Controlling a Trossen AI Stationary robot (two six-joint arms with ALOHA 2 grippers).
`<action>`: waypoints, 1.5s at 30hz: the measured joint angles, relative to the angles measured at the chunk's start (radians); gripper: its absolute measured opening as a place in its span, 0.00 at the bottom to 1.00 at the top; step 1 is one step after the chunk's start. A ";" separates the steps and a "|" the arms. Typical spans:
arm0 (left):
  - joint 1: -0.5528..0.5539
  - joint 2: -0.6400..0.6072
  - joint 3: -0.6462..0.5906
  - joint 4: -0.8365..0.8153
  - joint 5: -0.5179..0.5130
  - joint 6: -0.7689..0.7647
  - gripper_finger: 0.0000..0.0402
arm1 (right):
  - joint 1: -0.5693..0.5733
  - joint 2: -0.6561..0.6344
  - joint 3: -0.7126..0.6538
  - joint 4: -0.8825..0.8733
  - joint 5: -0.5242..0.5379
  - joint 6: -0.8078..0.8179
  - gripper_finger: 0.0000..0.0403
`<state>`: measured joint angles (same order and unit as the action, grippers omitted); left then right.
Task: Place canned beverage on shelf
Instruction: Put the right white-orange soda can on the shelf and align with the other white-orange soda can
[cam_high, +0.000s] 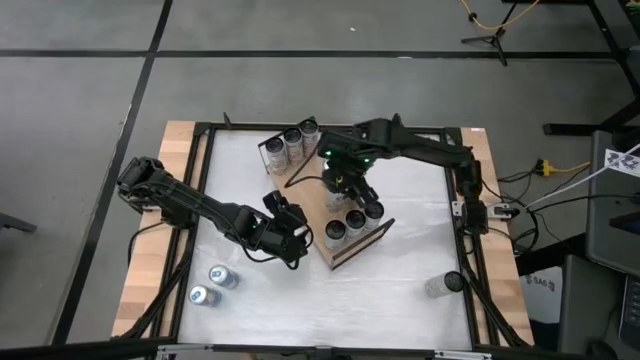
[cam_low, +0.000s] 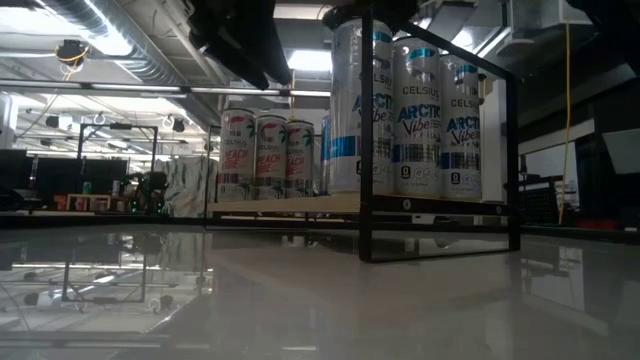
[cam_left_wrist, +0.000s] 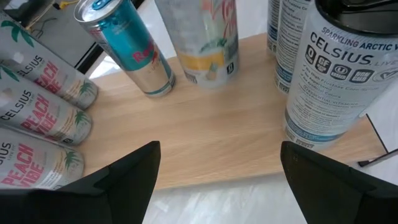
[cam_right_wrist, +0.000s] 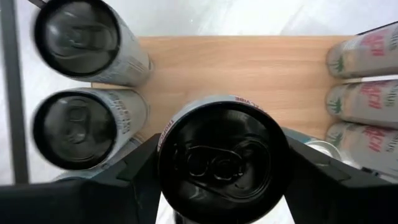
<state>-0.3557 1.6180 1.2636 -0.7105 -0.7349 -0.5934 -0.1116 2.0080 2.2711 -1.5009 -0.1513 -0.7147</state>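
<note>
The shelf (cam_high: 312, 205) lies slantwise in the middle of the table. Three Peach Vibe cans (cam_high: 293, 143) stand at its far-left end and three Arctic Vibe cans (cam_high: 355, 220) at its near-right end. A teal can (cam_left_wrist: 127, 46) stands on the bare middle of the board. My right gripper (cam_high: 340, 183) hangs over that middle, shut on a black-topped can (cam_right_wrist: 221, 158). My left gripper (cam_high: 292, 232) waits open at the shelf's near-left side, its fingers (cam_left_wrist: 134, 177) wide apart with nothing between them. My right gripper pinches the can's upper wall (cam_right_wrist: 166, 134), just under the rim, between its two fingers (cam_right_wrist: 134, 180). The fingers come steeply from above, one on each side. The can hangs upright with its base (cam_left_wrist: 208, 76) low over the board; I cannot tell whether it touches.
Two cans (cam_high: 222, 277) (cam_high: 203, 296) lie on the table near the left front. Another can (cam_high: 440, 285) is at the right front. A black wire rail (cam_low: 440, 60) closes the shelf's near end. Black frame bars run along the table's edges.
</note>
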 joint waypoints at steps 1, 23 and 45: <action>0.000 0.000 0.000 0.000 0.000 0.000 0.81 | 0.000 0.010 0.000 0.000 0.000 -0.002 0.62; 0.000 0.000 0.000 -0.002 0.000 0.001 0.81 | 0.001 0.108 -0.031 0.013 0.000 -0.026 0.66; 0.000 0.000 0.000 -0.004 0.000 0.002 0.81 | 0.000 0.106 -0.031 0.017 0.001 0.011 0.66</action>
<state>-0.3557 1.6180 1.2636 -0.7147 -0.7349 -0.5919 -0.1112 2.1143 2.2402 -1.4834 -0.1505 -0.7033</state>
